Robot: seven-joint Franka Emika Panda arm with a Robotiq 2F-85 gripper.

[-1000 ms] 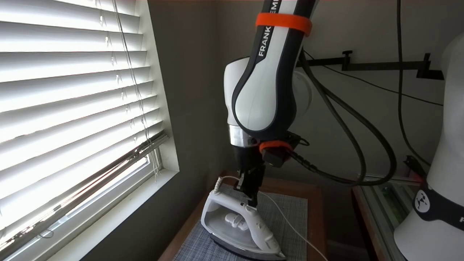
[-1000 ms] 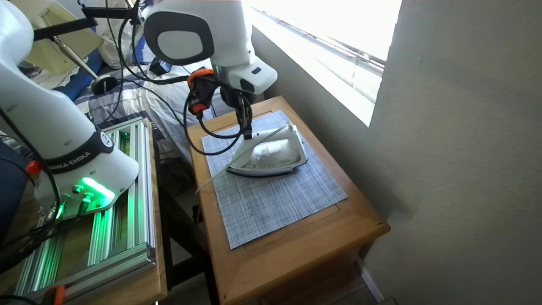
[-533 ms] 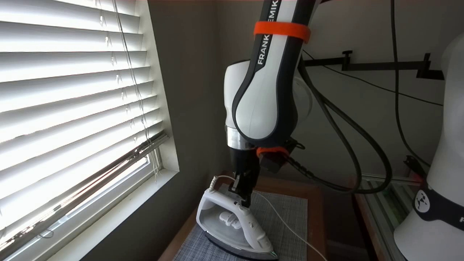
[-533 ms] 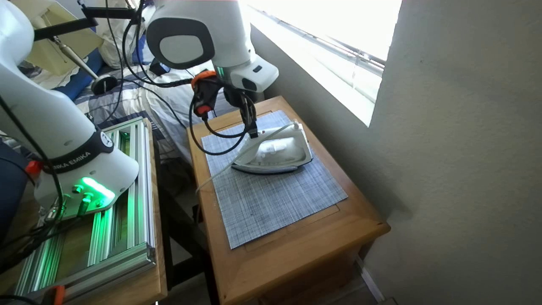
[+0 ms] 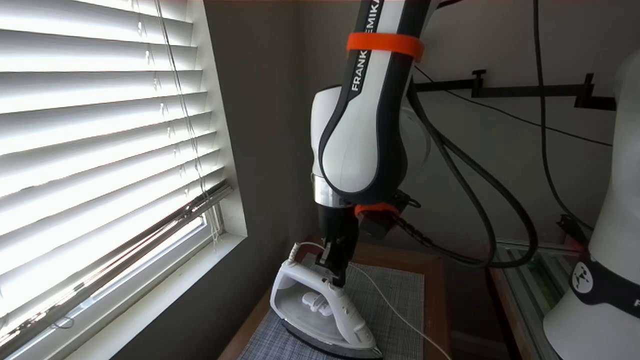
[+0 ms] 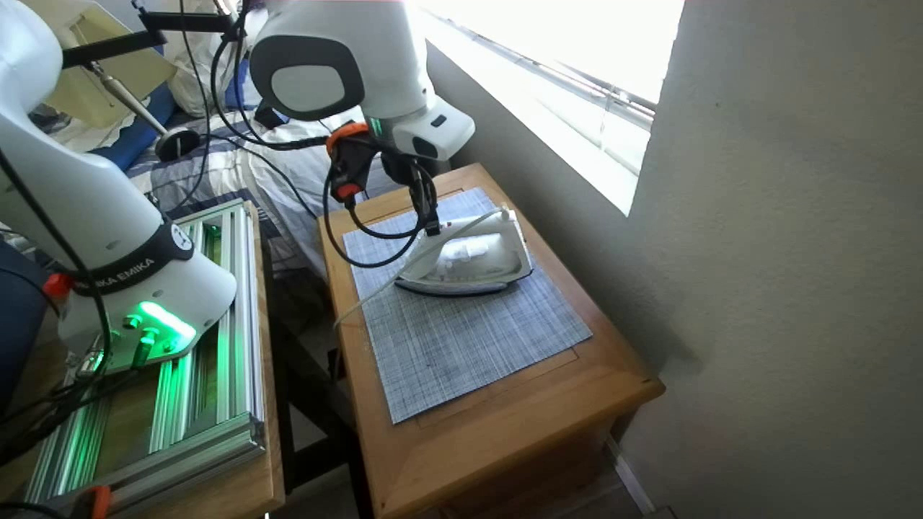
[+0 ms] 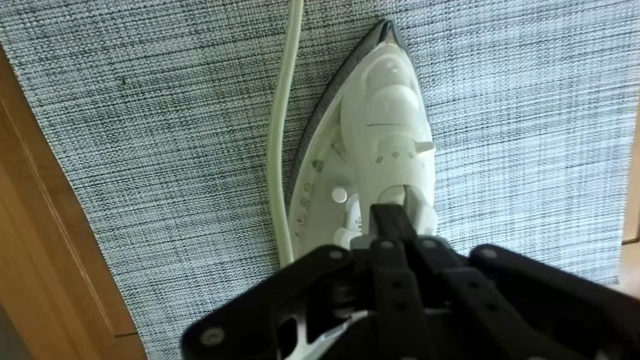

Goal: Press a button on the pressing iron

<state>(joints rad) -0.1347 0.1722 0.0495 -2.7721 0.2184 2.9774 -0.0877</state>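
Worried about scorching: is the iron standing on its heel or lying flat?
Flat: the iron has its handle uppermost, soleplate on the mat.

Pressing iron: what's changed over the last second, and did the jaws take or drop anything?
The pressing iron slid slightly toward the window-side wall, and the jaws, shut in the wrist view, shifted the same way; nearly all of it came in the first half-second. No grasp or release shows. The placemat and wooden table stayed put.
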